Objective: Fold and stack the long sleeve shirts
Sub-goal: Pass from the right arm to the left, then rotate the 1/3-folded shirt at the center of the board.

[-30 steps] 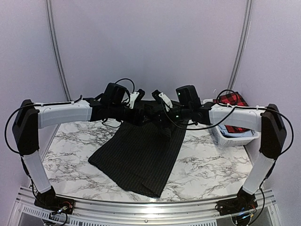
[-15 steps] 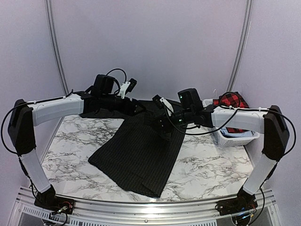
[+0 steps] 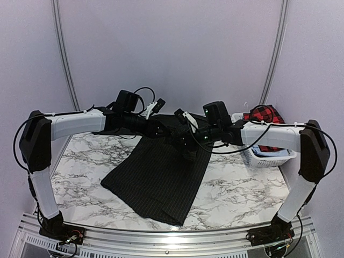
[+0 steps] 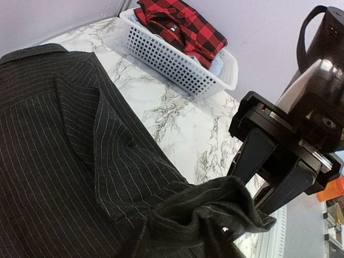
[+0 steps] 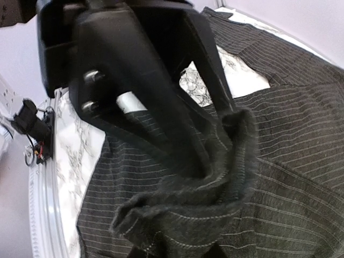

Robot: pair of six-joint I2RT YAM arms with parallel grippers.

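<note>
Left end effector is closing on bunched black shirt, frame center, above desk; right end effector touches it, grip unclear.

- No text, label, brand mark, number or sign can be read in any of the three views.
</note>
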